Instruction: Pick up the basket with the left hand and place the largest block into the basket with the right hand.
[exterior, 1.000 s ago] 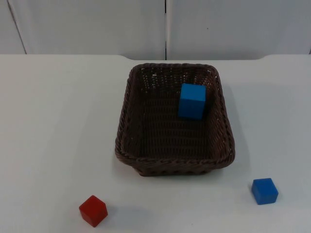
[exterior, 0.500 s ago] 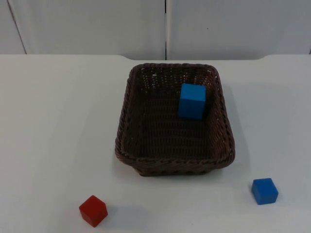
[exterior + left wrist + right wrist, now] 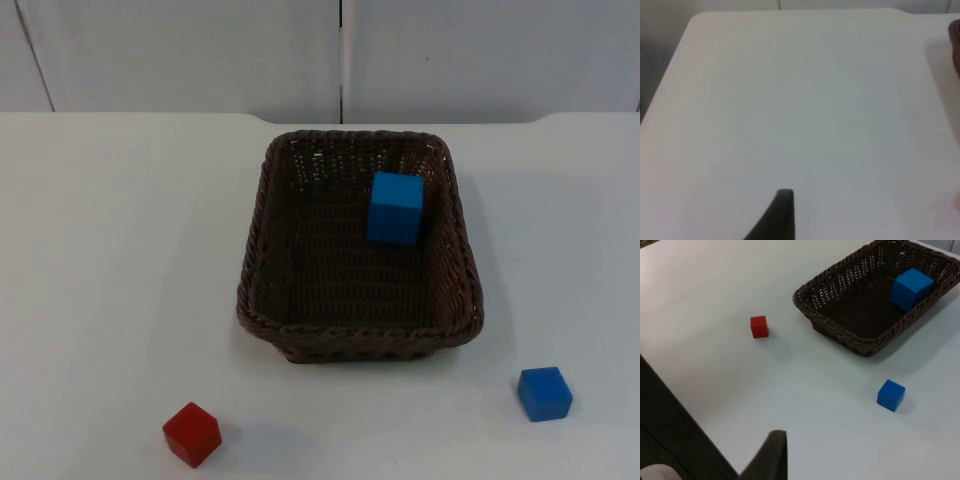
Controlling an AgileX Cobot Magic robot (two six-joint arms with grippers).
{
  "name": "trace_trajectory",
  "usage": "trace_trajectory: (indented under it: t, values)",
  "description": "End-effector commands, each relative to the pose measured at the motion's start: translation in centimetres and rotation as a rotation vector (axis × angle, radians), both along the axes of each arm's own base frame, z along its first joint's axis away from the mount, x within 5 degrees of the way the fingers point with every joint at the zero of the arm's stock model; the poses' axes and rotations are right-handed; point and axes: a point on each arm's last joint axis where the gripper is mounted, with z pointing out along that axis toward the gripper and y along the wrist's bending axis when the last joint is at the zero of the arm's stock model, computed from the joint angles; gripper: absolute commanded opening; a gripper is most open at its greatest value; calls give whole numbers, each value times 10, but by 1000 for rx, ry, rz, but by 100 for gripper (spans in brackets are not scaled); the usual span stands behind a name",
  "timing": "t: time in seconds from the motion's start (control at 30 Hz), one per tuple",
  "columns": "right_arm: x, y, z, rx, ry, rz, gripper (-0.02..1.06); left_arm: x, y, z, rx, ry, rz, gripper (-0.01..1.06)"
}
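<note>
Nothing on the tabletop has moved since the earlier frames. We count one basket [image 3: 300, 250] on the tabletop [image 3: 120, 250], holding one large blue block [image 3: 395, 208]; one small blue block [image 3: 545, 393] and one red block [image 3: 192, 434] lie outside. We cannot tell either tool's opening; the left arm moves slowly, the right waits.

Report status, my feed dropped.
Both grippers pulled back, off the table. Large blue block inside basket, basket on table. Small blue block and red block outside, nothing obstructing.
</note>
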Motion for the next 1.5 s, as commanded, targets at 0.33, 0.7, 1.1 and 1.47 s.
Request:
trace_trajectory:
  t: [0.33, 0.7, 1.1, 1.47]
  values:
    - [0, 1, 1, 14, -5, -36, 105, 1, 0, 0, 1, -11, 13, 105]
    - [-1, 2, 1, 13, -7, -242, 105, 1, 0, 0, 1, -11, 13, 105]
    - [-2, 3, 1, 12, -8, -473, 105, 1, 0, 0, 1, -11, 13, 105]
    - [-3, 4, 1, 11, -9, -661, 105, 1, 0, 0, 1, -11, 13, 105]
